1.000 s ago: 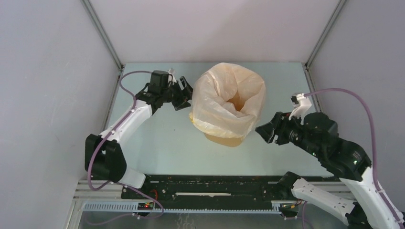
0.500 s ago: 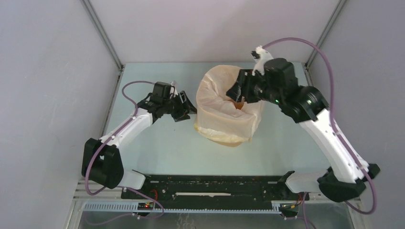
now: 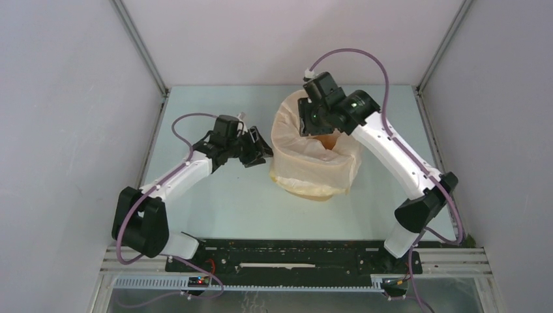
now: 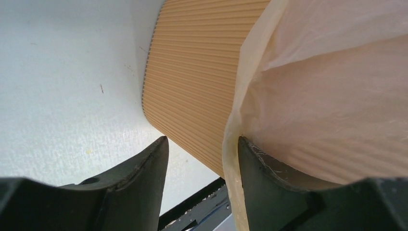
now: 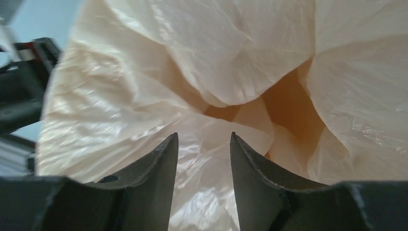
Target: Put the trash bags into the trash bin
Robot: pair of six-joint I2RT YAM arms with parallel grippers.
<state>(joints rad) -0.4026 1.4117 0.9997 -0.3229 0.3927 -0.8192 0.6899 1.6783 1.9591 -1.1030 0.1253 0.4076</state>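
The orange-tan trash bin (image 3: 306, 191) stands mid-table with a translucent cream trash bag (image 3: 313, 163) draped in it and folded over its rim. My left gripper (image 3: 264, 149) is open at the bin's left side. In the left wrist view (image 4: 202, 139) the ribbed bin wall (image 4: 192, 72) is just ahead, and the bag's hanging edge (image 4: 233, 159) lies against the inner side of the right finger. My right gripper (image 3: 305, 124) hangs over the bin's far-left rim, open. In the right wrist view (image 5: 203, 134) it points down into the crumpled bag (image 5: 144, 96), and the bin's orange inside (image 5: 288, 106) shows through a gap.
Grey enclosure walls stand close on the left, the right and at the back. A black rail (image 3: 293, 251) with the arm bases runs along the near edge. The right arm's white links (image 3: 404, 156) arch over the table to the right of the bin.
The right arm has swung from the bin's right side up and over to its far-left rim. The left gripper has come down a little at the bin's left side. The bag sits lower round the rim.
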